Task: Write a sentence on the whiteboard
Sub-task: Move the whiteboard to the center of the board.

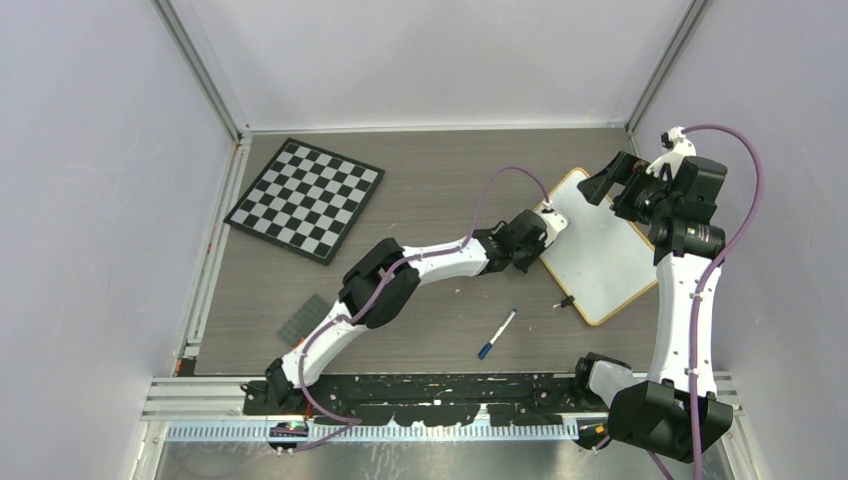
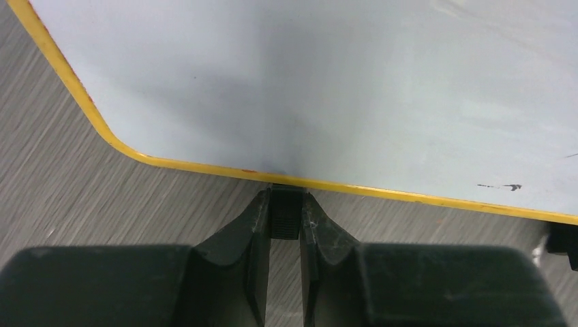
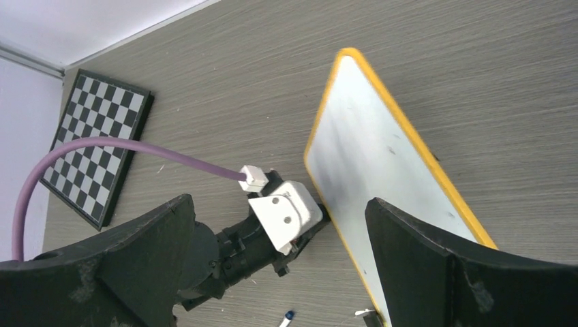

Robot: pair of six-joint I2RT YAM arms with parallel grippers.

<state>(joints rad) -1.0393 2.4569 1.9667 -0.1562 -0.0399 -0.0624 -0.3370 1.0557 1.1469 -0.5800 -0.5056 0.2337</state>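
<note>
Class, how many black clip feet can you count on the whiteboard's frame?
2. One clip foot sits between the left gripper's fingers, on the whiteboard's edge. The other clip foot is farther along that edge, at the left wrist view's right border. More may be hidden.

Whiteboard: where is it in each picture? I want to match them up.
Top external: the whiteboard lies right of centre, at an angle, beside the right arm.
Left wrist: the whiteboard fills the top of the picture, with a yellow rim.
Right wrist: the whiteboard runs down the middle-right.
Shared landmark: the left gripper at the board's edge.
</note>
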